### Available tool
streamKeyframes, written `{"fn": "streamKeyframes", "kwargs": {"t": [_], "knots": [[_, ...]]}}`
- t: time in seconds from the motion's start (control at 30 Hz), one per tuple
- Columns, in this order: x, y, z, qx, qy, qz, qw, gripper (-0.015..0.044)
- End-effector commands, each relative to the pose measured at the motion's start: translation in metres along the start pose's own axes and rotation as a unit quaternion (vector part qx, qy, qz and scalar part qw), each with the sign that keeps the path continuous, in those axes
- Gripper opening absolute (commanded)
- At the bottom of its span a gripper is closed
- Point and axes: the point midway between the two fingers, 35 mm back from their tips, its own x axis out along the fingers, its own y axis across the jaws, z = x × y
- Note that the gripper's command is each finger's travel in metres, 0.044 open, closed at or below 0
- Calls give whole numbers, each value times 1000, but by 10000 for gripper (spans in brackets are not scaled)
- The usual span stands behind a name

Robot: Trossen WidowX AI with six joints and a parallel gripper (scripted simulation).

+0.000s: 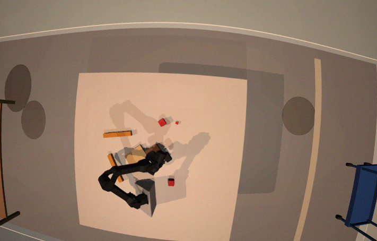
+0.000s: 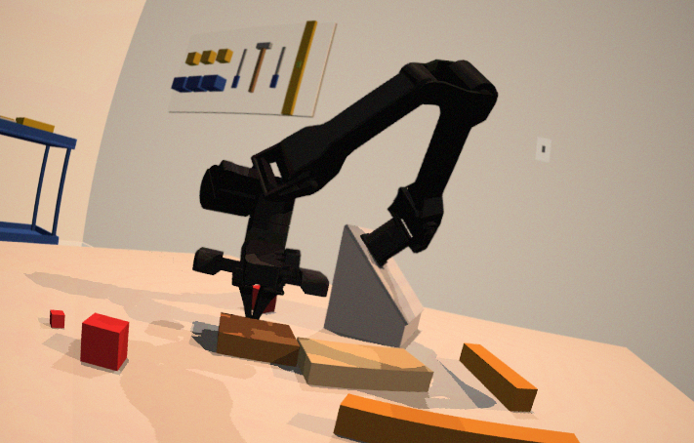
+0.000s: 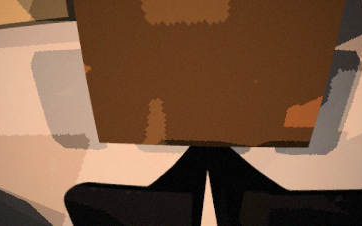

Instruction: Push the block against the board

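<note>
The square block (image 2: 256, 336) (image 3: 206, 70) (image 1: 154, 147) is dark brown and lies flat on the table. The board (image 2: 360, 363) (image 1: 135, 154) (image 3: 6, 10) is light tan and lies just beside the block, at a slight angle to it. Their ends are close together, but I cannot tell whether they touch. My gripper (image 2: 255, 313) (image 3: 207, 141) is shut and empty. Its fingertips are low at the table, right against the middle of the block's side that faces my base.
A red cube (image 2: 104, 340) (image 1: 161, 122) and a tiny red cube (image 2: 57, 317) (image 1: 176, 122) lie beyond the block. Another red cube (image 1: 171, 181) sits near the grey wedge base (image 2: 366, 297) (image 1: 149, 194). Two orange bars (image 2: 495, 374) (image 2: 437, 423) (image 1: 117, 134) lie near the board.
</note>
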Motion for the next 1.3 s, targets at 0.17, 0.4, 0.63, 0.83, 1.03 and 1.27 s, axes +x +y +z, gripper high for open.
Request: {"fn": "streamKeyframes", "kwargs": {"t": [0.17, 0.4, 0.63, 0.83, 1.03, 1.27], "knots": [[-1, -2, 9, 0, -3, -1, 1000, 0], [-1, -1, 15, 0, -4, -1, 1000, 0], [-1, -1, 20, -1, -4, -1, 1000, 0], [-1, -1, 25, -1, -4, -1, 1000, 0], [-1, 0, 30, -1, -4, 0, 1000, 0], [-1, 0, 36, -1, -4, 0, 1000, 0]]}}
